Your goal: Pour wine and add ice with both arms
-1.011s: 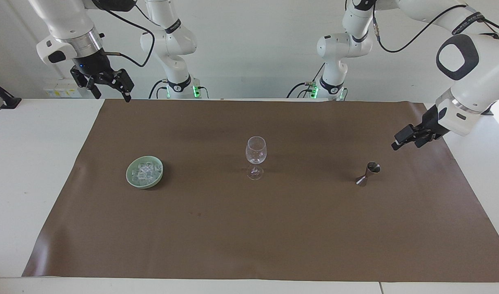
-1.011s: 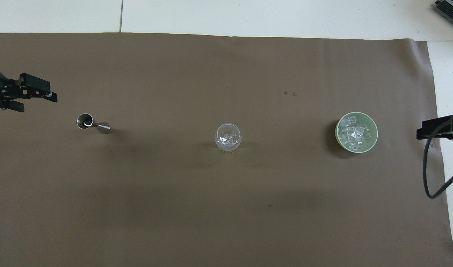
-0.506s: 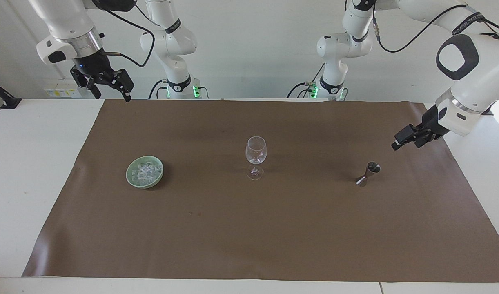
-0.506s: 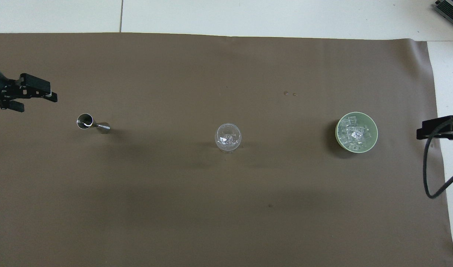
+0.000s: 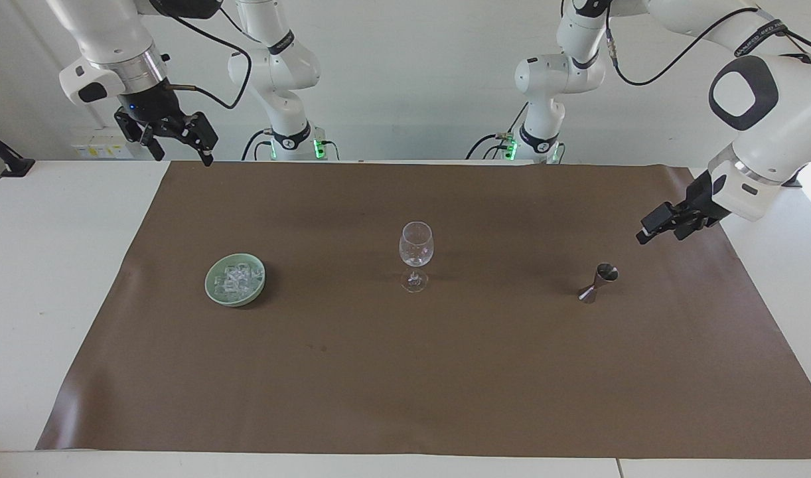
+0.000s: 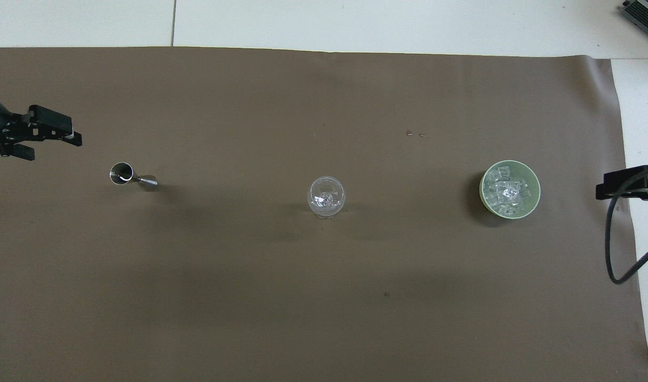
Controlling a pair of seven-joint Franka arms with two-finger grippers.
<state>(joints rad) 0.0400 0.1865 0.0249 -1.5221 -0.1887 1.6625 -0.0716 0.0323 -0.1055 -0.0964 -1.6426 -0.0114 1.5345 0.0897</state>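
An empty clear wine glass stands upright mid-mat. Toward the right arm's end, a pale green bowl holds several clear ice cubes. A small steel jigger stands toward the left arm's end. No wine shows. My left gripper hangs open and empty in the air beside the jigger, apart from it. Open and empty too, my right gripper is held high near the middle of the mat's short edge, away from the bowl.
A brown mat covers most of the white table. Both arm bases stand at the robots' edge. A black cable loops below the right gripper in the overhead view.
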